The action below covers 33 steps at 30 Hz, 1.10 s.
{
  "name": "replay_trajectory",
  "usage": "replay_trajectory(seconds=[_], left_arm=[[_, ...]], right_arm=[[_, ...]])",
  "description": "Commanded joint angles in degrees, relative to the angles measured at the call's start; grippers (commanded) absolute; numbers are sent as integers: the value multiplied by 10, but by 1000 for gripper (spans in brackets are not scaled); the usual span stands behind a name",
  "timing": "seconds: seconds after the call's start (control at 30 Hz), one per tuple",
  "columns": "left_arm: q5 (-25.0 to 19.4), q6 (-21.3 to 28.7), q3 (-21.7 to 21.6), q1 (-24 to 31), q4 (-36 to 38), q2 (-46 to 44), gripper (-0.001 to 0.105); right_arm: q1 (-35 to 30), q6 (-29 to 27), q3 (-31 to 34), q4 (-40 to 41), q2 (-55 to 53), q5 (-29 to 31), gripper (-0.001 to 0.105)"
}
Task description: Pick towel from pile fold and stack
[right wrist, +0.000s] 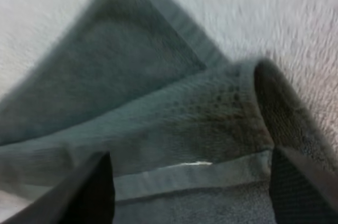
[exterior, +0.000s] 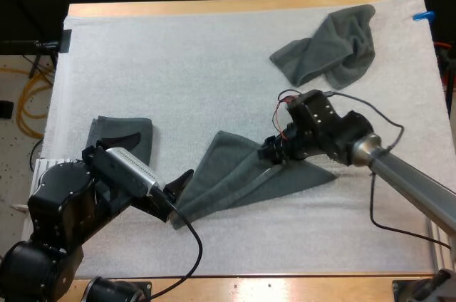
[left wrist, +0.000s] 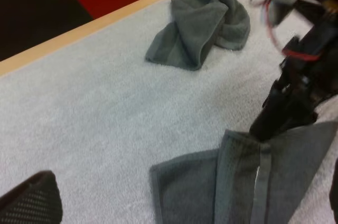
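A dark grey-green towel [exterior: 239, 174] lies partly folded in the middle of the mat, one layer doubled over along a diagonal. My right gripper [exterior: 273, 152] is low at its upper right edge; in the right wrist view the fingers [right wrist: 90, 192] stand wide apart with the towel's hem [right wrist: 190, 174] flat between them, open [right wrist: 195, 195]. My left gripper [exterior: 179, 186] hovers at the towel's lower left end, open [left wrist: 182, 197], its fingertip [left wrist: 31, 200] clear of the towel's edge [left wrist: 237, 182]. A crumpled towel [exterior: 331, 45] [left wrist: 203, 20] lies at the far right.
A folded towel [exterior: 125, 137] lies at the mat's left side, partly hidden behind my left arm. The white mat [exterior: 178, 67] is bare between the towels. The table's wooden edge [exterior: 235, 6] runs along the far side.
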Motion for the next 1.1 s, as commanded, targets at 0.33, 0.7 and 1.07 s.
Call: replay_trajectory(seconds=[0.33, 0.7, 1.07], left_arm=[[7, 1, 2, -2, 38, -1, 105], [7, 1, 2, -2, 37, -1, 105], [7, 1, 2, -2, 36, -1, 105]], right_arm=[[-2, -3, -4, -19, 113, -6, 59], [-2, 21, -4, -41, 119, 6, 0], [-2, -39, -105, -138, 9, 162, 0]])
